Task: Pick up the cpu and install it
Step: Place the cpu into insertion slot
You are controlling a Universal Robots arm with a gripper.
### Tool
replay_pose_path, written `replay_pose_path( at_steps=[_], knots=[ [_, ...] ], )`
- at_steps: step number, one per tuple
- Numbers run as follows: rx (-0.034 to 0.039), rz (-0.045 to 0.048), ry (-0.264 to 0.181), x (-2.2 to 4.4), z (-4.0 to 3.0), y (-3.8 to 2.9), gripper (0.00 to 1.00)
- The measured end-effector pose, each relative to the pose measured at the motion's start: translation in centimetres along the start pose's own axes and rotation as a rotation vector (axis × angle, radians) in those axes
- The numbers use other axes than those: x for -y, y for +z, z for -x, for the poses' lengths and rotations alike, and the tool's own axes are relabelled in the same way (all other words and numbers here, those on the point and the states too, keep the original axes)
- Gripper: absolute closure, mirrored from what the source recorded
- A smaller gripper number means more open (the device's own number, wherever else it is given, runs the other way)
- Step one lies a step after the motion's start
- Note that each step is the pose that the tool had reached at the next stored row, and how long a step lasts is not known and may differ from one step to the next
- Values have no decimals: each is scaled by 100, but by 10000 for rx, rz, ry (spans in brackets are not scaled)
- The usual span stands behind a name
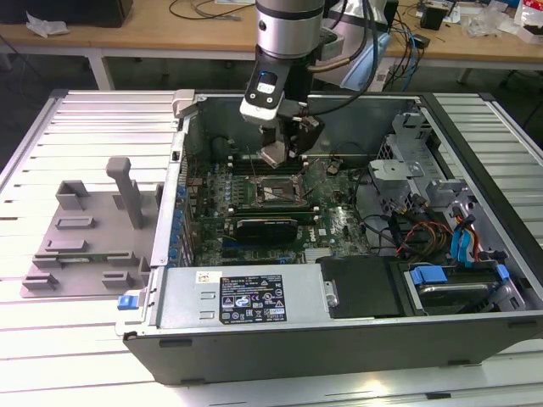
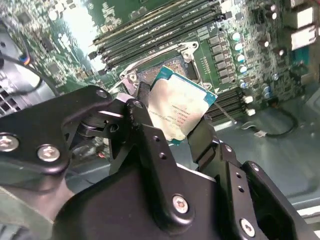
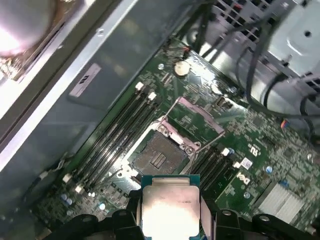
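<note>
Clamping the cpu [image 2: 182, 107] by 2 opposite edges, the gripper [image 2: 172, 120] hangs near the open socket [image 3: 159, 152] on the motherboard [image 3: 260, 165]; pickup done, cpu not yet seated.

The exterior view is lit unevenly, with glare streaks thrown on the slatted table [image 1: 85, 339] and the inside of the computer case [image 1: 339, 339] left in shade. In the first wrist view the metal top of the cpu [image 2: 181, 112] [image 3: 171, 207] is washed out by reflected light. One patch of the motherboard [image 2: 75, 22] is overexposed in the second wrist view.
</note>
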State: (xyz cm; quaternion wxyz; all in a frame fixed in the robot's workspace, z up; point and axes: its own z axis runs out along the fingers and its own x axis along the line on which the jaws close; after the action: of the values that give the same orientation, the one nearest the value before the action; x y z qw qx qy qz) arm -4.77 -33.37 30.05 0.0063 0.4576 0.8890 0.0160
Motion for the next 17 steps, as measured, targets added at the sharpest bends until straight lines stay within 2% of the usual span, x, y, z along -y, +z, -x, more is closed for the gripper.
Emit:
replay_pose_path(
  at_steps=[4,10,17],
  knots=[
    [39,4,1143,1,0,11,45],
    [118,12,3457,1,0,33,45],
    [200,19,5838,2,0,57,45]
  ],
)
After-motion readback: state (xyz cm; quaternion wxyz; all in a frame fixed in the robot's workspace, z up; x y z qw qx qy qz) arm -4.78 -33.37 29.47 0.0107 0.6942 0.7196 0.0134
